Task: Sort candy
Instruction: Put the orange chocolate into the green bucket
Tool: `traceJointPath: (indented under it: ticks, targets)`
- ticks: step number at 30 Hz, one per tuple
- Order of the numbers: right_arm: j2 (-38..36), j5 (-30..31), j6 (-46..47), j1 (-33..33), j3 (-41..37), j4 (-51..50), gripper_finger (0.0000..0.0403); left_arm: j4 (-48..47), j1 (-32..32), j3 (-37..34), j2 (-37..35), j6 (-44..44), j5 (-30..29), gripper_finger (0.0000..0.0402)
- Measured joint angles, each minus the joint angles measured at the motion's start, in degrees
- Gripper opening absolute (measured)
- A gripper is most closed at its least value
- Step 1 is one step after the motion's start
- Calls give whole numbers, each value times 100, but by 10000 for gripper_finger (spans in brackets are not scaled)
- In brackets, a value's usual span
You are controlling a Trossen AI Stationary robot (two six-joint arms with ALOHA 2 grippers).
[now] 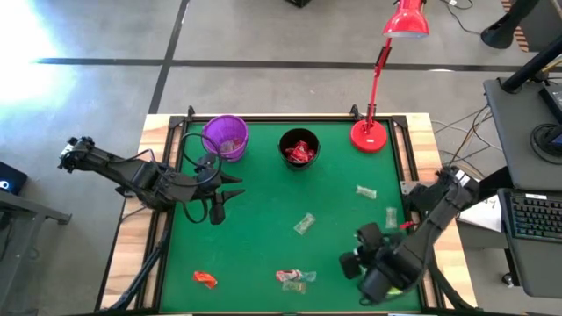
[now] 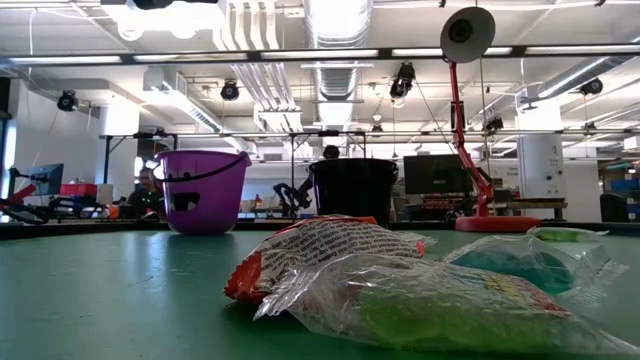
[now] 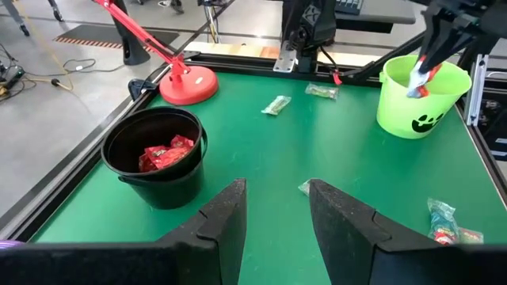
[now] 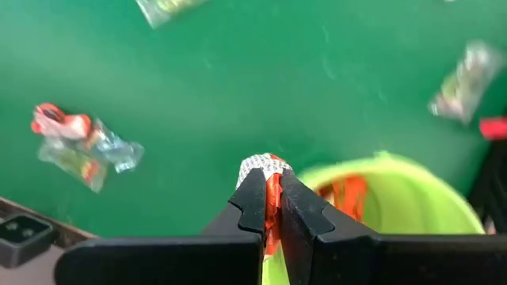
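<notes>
**Now: orange-red candy pinched over green cup**

Clamped tight in the right gripper (image 4: 272,207), an orange-red candy (image 4: 270,184) with a crinkled silvery end, held just above the glossy lime-green cup (image 4: 396,198). Parked near the purple cup (image 1: 226,137), the left gripper (image 3: 276,207), fingers apart and bare. Piled inside the black cup (image 3: 155,155), shiny red sweets (image 3: 165,153). Scattered over the green bench (image 1: 263,211), clear and pale-green wrapped candies (image 1: 304,224), plus two orange-red pieces (image 1: 205,279).

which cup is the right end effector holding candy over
The green cup. The right end effector grips an orange-red candy above it; the purple cup and black cup sit across the table.
</notes>
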Motion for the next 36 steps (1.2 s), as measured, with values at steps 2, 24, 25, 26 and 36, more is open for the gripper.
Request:
traceJointPath:
  ticks: [2,24,25,26,36]
  targets:
    - [-2,-157,378,203,0,-68,9,-2,0,0,0,-1,0,122]
    - [-74,-1097,801,895,-24,-259,12,-9,0,-9,2,-2,4,122]
    - [-68,-1097,771,895,-39,-259,16,-9,0,-9,2,-15,4,122]
    - [-51,-1091,731,893,-45,-257,19,-9,0,-9,2,-44,7,122]
    - [-39,-1096,228,893,-172,-102,68,1,0,-9,23,-323,145,122]
